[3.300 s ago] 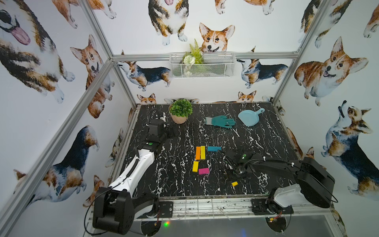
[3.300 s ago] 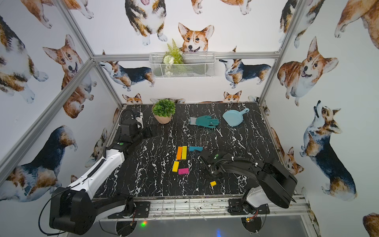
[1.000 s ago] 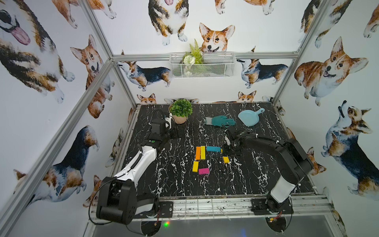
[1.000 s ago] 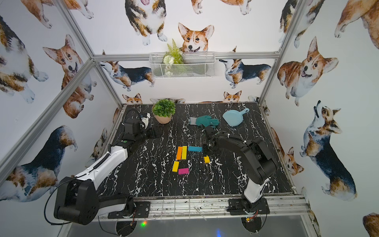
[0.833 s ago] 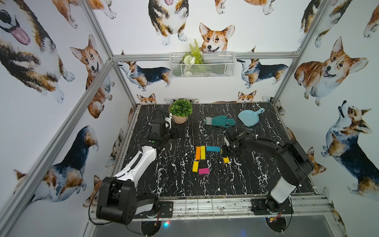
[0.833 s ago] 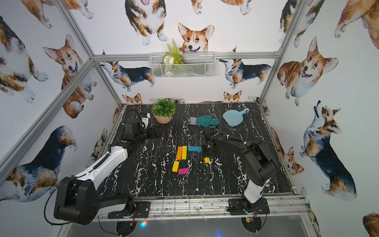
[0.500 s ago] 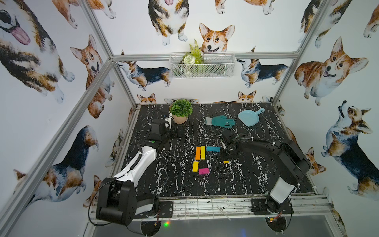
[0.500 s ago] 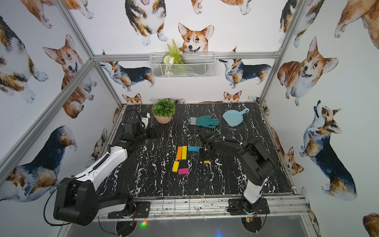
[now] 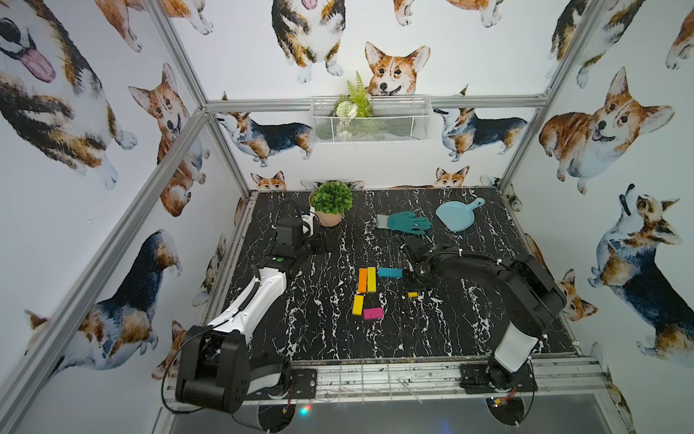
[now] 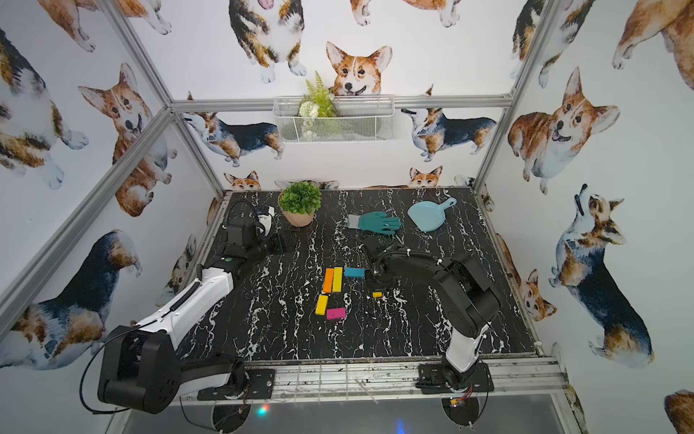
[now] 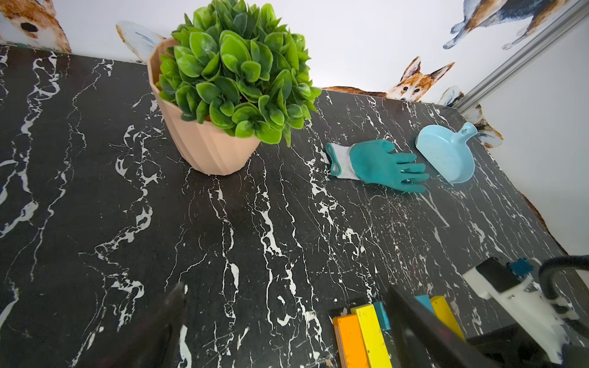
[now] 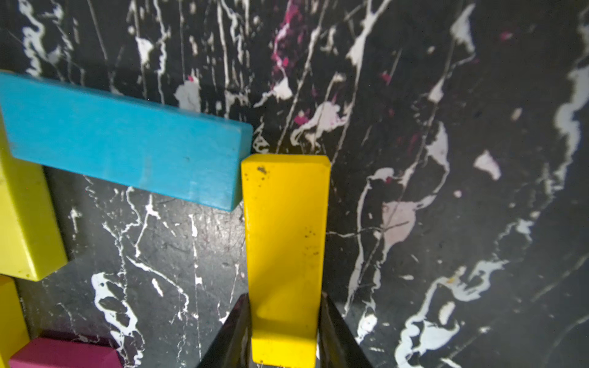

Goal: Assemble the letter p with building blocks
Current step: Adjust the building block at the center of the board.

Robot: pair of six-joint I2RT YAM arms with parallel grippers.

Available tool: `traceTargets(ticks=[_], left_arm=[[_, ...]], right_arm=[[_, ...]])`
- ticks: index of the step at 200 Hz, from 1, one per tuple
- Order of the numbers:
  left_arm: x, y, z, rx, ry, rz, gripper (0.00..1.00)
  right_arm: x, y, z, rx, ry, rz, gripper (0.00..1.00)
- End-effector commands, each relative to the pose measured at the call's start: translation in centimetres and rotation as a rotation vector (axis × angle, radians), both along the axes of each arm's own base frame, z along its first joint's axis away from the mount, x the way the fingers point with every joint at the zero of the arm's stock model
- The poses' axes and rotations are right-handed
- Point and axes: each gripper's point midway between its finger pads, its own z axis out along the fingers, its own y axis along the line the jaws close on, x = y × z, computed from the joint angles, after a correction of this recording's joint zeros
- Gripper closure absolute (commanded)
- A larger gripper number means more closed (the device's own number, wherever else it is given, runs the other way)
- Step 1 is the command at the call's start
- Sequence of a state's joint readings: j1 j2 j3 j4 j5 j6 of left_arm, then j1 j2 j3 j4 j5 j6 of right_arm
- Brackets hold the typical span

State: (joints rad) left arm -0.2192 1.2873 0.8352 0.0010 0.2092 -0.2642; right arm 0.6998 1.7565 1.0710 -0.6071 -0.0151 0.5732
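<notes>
The right arm [image 9: 488,263] is bending low, fingers [image 12: 234,328] pinching the yellow block [image 12: 285,239], which is lying lengthwise away from them, perpendicular to the teal-blue block [image 12: 127,140].

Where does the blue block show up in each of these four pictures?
In a top view: blue block lies crosswise, mid-table.
In a top view: same place.
Left wrist: slivers show past a dark finger.
Right wrist: large, one end by the gripped yellow block.
Shared landmark: the neighbouring yellow block, at its other end.
</notes>
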Motion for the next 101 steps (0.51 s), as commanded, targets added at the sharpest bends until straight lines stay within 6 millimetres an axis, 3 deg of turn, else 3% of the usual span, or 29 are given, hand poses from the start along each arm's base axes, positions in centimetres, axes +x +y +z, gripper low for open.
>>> traceTargets(ticks=[1,101], left_arm=[[-0.07,0.09,-0.04,0.009,-0.001,0.000,0.00],[-0.01,-0.02,-0.10,0.007,0.002,-0.005,0.00]], right_arm=[[0.17,-0.16,-0.27,-0.022,0.005,-0.016,0.61],[0.70,0.38,-0.42,-0.022,0.008,-0.017,0.64]])
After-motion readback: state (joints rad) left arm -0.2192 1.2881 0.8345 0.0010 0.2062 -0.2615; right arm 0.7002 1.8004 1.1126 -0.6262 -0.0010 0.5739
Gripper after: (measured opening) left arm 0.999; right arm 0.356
